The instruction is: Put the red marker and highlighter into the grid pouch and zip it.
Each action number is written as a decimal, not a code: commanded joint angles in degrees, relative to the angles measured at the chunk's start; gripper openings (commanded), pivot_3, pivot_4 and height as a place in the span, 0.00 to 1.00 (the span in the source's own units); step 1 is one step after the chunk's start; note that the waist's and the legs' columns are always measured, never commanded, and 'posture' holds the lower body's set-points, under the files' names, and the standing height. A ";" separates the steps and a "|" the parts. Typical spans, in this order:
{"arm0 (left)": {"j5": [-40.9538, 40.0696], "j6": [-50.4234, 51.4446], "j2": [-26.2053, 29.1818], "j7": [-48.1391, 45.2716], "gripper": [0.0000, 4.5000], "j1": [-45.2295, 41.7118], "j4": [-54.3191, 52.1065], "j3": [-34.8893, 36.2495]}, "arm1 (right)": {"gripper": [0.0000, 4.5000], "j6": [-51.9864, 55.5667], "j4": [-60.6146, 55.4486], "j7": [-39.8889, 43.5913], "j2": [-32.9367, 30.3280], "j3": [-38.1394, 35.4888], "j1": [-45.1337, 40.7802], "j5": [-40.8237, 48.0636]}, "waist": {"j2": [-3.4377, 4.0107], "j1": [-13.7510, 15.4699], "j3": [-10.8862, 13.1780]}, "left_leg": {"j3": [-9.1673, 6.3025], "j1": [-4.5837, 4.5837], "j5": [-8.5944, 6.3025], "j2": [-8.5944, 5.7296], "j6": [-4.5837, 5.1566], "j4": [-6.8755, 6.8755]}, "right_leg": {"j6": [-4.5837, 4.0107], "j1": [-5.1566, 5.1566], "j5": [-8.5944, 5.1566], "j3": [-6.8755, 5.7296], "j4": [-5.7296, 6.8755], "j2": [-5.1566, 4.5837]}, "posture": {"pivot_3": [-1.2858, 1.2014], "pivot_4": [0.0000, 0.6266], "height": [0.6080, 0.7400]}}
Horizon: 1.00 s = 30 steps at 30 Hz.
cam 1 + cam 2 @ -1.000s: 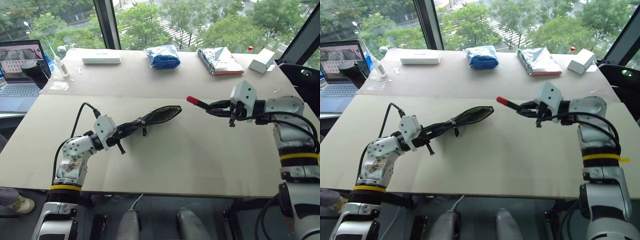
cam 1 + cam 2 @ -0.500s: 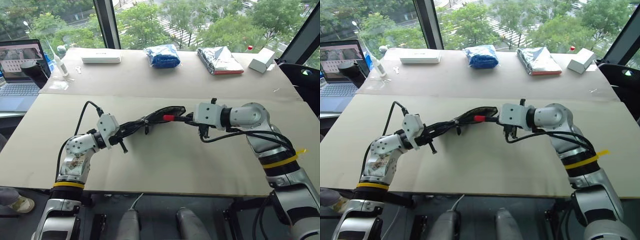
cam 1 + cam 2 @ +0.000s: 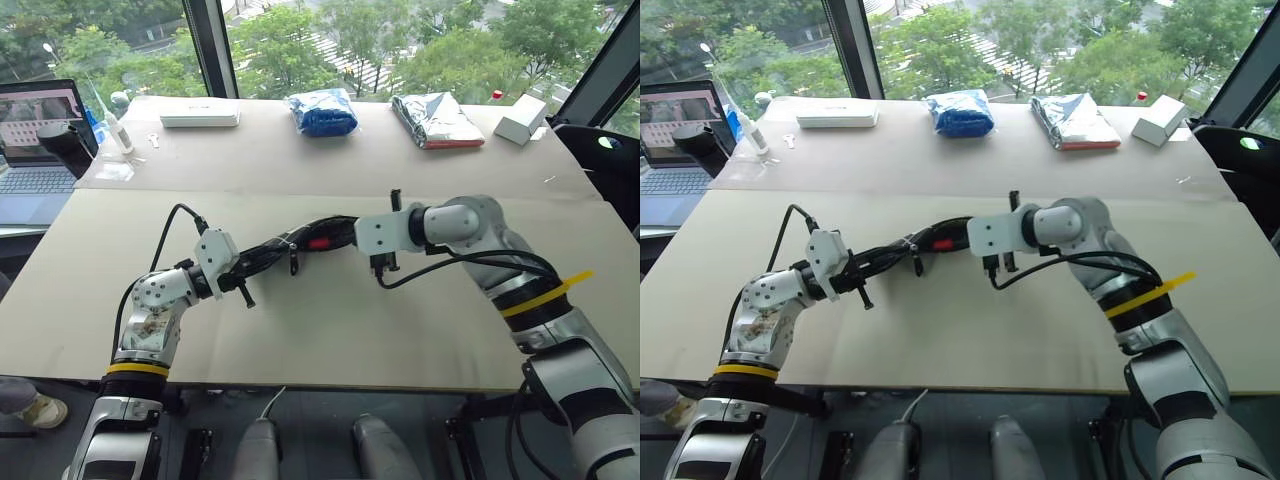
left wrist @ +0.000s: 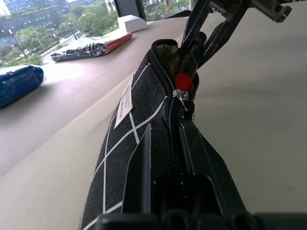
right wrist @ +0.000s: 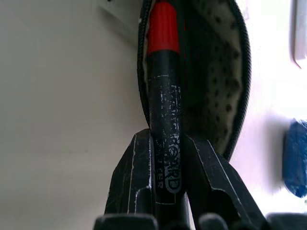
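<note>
So your slim black-barrelled marker with the red cap (image 5: 163, 96) is pinched between the right gripper (image 5: 165, 158)'s two black fingers (image 5: 132, 177), closed snug on the barrel, with the red cap end poking past the fingertips and sitting right in the open mouth of the flat black fabric pouch with thin white grid lines (image 4: 139, 120). You can see the spotted lining just beyond the cap. Your left gripper (image 3: 262, 260) is clamped fully shut on the pouch's other end, holding it up off the big beige cardboard-covered table (image 3: 330, 330), zipper edge running straight out from between its fingers. Further off sit a blue crinkly bag (image 3: 325, 112) and a silver foil packet (image 3: 436, 119).
</note>
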 commanded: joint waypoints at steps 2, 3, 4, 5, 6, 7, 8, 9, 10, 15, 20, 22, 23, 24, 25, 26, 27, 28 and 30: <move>-0.10 -2.28 0.09 -0.62 0.00 -1.40 0.06 0.23 | 0.10 -1.84 0.48 -1.53 4.40 1.95 -3.90 -1.88 | 0.00 -0.04 0.00 | 0.00 0.00 0.00 0.01 0.00 0.01 | 0.00 0.00 0.00 0.00 0.02 0.00 | 0.52 0.24 1.00; -0.11 -2.37 0.06 -0.70 0.00 -1.44 0.18 0.24 | 0.10 -1.96 0.73 -1.77 5.41 2.28 -4.22 -2.00 | 0.00 -0.07 0.00 | -0.01 0.00 0.00 0.01 0.00 0.00 | 0.00 0.00 0.00 -0.01 0.03 0.00 | 0.52 0.24 1.00; -0.11 -2.46 0.03 -0.78 0.00 -1.47 0.28 0.26 | 0.10 -1.95 1.23 -2.22 6.52 2.57 -4.60 -2.14 | 0.00 -0.06 0.00 | -0.01 0.00 0.00 0.01 0.00 0.00 | 0.00 -0.01 0.00 -0.01 0.05 0.01 | 0.52 0.24 1.00; -0.08 -2.58 -0.02 -0.82 0.00 -1.49 0.38 0.25 | 0.10 -2.07 1.81 -2.65 7.47 2.74 -4.90 -2.32 | 0.00 -0.02 0.00 | -0.01 0.00 0.00 0.00 0.00 0.00 | 0.00 -0.01 0.00 -0.01 0.05 0.00 | 0.52 0.24 1.00; -0.07 -2.69 -0.06 -0.84 0.00 -1.50 0.46 0.24 | 0.10 -2.29 2.37 -2.96 8.10 2.80 -5.09 -2.52 | 0.00 -0.01 0.00 | -0.01 0.00 0.00 0.00 0.00 0.00 | 0.00 -0.01 0.00 -0.01 0.05 0.00 | 0.52 0.24 1.00; -0.09 -2.83 -0.09 -0.85 0.00 -1.48 0.50 0.25 | 0.10 -2.48 3.00 -3.15 8.49 2.69 -5.22 -2.60 | 0.00 0.00 0.00 | -0.01 0.00 0.00 0.00 0.00 0.00 | 0.00 -0.01 0.00 -0.01 0.05 0.00 | 0.52 0.24 1.00; -0.13 -2.93 -0.10 -0.85 0.00 -1.42 0.50 0.28 | 0.10 -2.69 3.69 -3.32 8.63 2.52 -5.36 -2.69 | 0.00 0.04 0.00 | -0.01 0.00 0.00 0.00 0.00 0.01 | -0.01 -0.01 0.00 -0.01 0.06 0.00 | 0.52 0.24 1.00; -0.14 -2.98 -0.14 -0.82 0.00 -1.44 0.53 0.28 | 0.10 -2.91 4.27 -3.43 8.68 2.36 -5.50 -2.74 | 0.00 0.13 0.00 | -0.01 0.00 0.00 0.00 0.00 0.01 | -0.01 -0.01 0.00 -0.01 0.06 0.00 | 0.52 0.24 1.00; -0.16 -3.11 -0.10 -0.85 0.00 -1.30 0.56 0.34 | 0.10 -3.46 5.16 -3.69 8.45 2.29 -5.73 -2.96 | 0.00 0.19 0.00 | -0.01 0.00 0.00 0.00 0.00 0.01 | -0.01 -0.01 0.00 -0.01 0.06 0.00 | 0.52 0.24 1.00; -0.23 -3.32 -0.01 -0.75 0.00 -1.06 0.58 0.55 | 0.22 -5.62 8.14 -5.52 10.68 2.14 -5.21 -1.59 | 0.00 -0.01 0.00 | -0.01 0.01 0.00 0.01 0.00 0.01 | -0.01 -0.01 0.00 -0.01 0.07 0.01 | 0.52 0.24 1.00; -0.18 -2.30 -0.12 0.14 0.00 -1.28 -0.89 0.35 | 0.60 -5.23 9.73 -7.94 11.09 -0.40 -5.57 -0.26 | 0.00 -0.25 0.00 | -0.01 0.02 0.00 0.01 0.00 -0.01 | -0.01 -0.02 0.00 -0.01 0.09 0.01 | 0.52 0.24 1.00; -0.15 -1.66 -0.19 0.62 0.00 -1.36 -1.70 0.16 | 0.68 -5.43 10.53 -7.50 9.84 -2.03 -5.95 1.17 | 0.00 0.00 0.00 | -0.02 0.01 0.00 0.01 0.00 -0.01 | -0.01 -0.02 0.01 -0.02 0.08 0.00 | 0.52 0.24 1.00; -0.11 -1.42 -0.23 0.86 0.00 -1.35 -2.02 0.08 | 0.68 -5.46 10.60 -6.87 9.12 -3.07 -5.87 2.28 | 0.00 0.07 0.00 | -0.02 0.01 0.00 0.00 0.00 0.00 | -0.01 -0.01 0.01 -0.02 0.08 -0.01 | 0.52 0.24 1.00; -0.12 -1.17 -0.23 1.05 0.00 -1.26 -2.41 0.02 | 0.68 -5.18 10.37 -5.68 8.19 -4.46 -5.55 4.16 | 0.00 0.16 0.00 | -0.01 0.01 0.00 0.00 0.00 0.01 | -0.01 0.00 0.01 -0.02 0.07 -0.01 | 0.52 0.24 1.00; -0.14 -0.88 -0.22 1.27 0.00 -1.15 -2.82 -0.02 | 0.68 -4.24 9.80 -4.07 7.20 -6.49 -4.98 7.11 | 0.00 0.20 0.00 | -0.01 0.01 0.00 0.00 0.00 0.02 | -0.01 0.00 0.00 -0.02 0.07 -0.01 | 0.52 0.24 1.00; -0.14 -0.63 -0.24 1.46 0.00 -1.07 -3.17 -0.07 | 0.68 -2.59 8.98 -2.31 6.50 -9.01 -4.24 10.81 | 0.00 0.25 0.00 | -0.01 0.00 0.00 0.00 0.00 0.02 | -0.01 0.00 0.00 -0.02 0.07 -0.01 | 0.52 0.24 1.00; -0.14 -0.37 -0.26 1.67 0.00 -0.99 -3.53 -0.12 | 0.68 0.41 7.41 0.31 5.69 -12.02 -3.00 15.75 | -0.01 0.31 0.00 | -0.01 0.00 0.00 0.00 0.00 0.02 | -0.01 0.00 0.00 -0.02 0.07 -0.01 | 0.52 0.24 1.00; -0.12 -0.14 -0.31 1.87 0.00 -0.95 -3.82 -0.19 | 0.68 3.35 5.81 2.72 4.93 -14.36 -1.76 19.80 | -0.01 0.38 0.00 | -0.01 -0.01 0.00 0.00 0.00 0.01 | -0.01 0.01 0.00 -0.02 0.05 -0.01 | 0.52 0.24 1.00; -0.17 0.33 -0.36 2.19 0.00 -0.88 -4.37 -0.21 | 0.68 12.83 0.01 9.88 1.66 -18.99 2.87 29.87 | -0.01 0.44 0.00 | -0.01 0.00 0.00 0.00 0.00 0.01 | -0.01 0.03 0.01 -0.01 0.05 -0.01 | 0.52 0.24 1.00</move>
